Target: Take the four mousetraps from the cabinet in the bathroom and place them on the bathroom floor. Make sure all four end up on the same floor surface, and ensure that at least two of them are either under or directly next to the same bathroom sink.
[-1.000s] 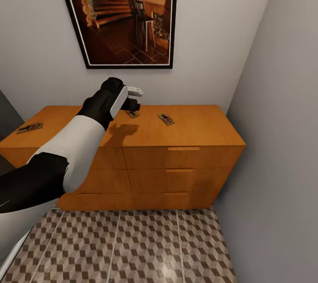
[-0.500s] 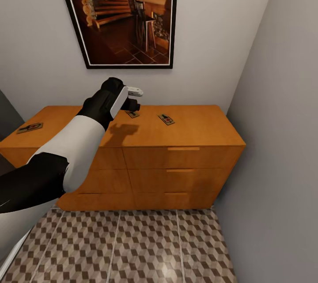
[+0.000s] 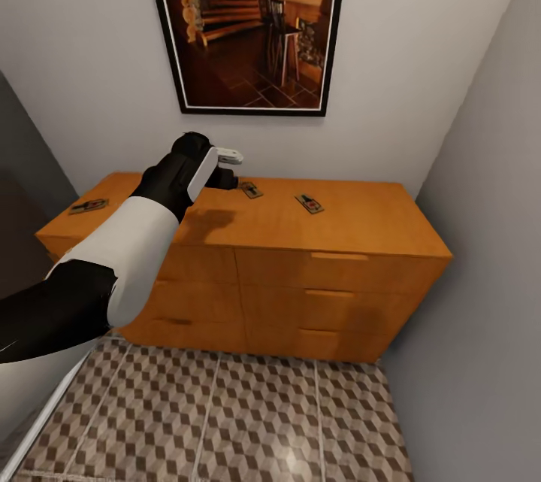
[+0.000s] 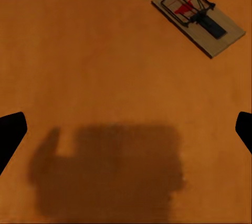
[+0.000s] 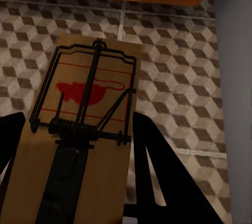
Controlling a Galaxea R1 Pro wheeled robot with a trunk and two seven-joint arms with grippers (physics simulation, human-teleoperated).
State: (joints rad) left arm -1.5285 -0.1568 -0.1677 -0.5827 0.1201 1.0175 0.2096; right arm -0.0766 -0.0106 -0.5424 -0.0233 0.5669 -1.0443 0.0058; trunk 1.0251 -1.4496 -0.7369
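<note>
Tiled floor (image 3: 248, 422) below cabinet (image 3: 300, 271). Left tool (image 4: 126, 129) spread wide above its top, trap (image 4: 198, 18) just ahead. Right tool (image 5: 73, 171) clamped on second trap (image 5: 79, 145).

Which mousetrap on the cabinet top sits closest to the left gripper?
The mousetrap just beside the left gripper. The second lies farther toward the wall corner, the third at the cabinet's far opposite end.

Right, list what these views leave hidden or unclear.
- Left gripper, head view: its own body hides the fingertips.
- Right gripper, right wrist view: the mousetrap it holds hides the finger contact.
- Far-left mousetrap, head view: too small for detail.
- Cabinet, head view: the arm covers its left drawers.
</note>
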